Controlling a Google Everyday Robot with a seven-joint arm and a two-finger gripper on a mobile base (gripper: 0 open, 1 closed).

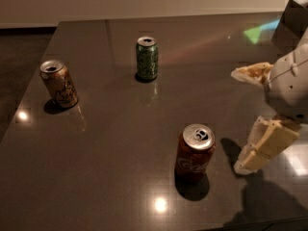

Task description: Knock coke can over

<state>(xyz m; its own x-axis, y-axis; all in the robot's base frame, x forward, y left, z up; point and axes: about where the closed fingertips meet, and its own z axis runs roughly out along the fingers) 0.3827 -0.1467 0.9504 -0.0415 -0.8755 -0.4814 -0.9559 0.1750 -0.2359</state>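
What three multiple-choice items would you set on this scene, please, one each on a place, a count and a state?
1. Where is the cream two-finger gripper relative to the red aluminium coke can?
A. At its right in the view, apart from it
B. At its left, touching it
C. Directly above its top
2. How many drink cans stand on the dark glossy table?
A. Two
B. Three
C. Four
3. What state is the coke can in?
A. Upright
B. Lying on its side
C. Crushed flat
Answers: 1 A, bare table shows between gripper and can; 2 B, the coke can, the green patterned can and the tan-orange can; 3 A, its silver top faces up.
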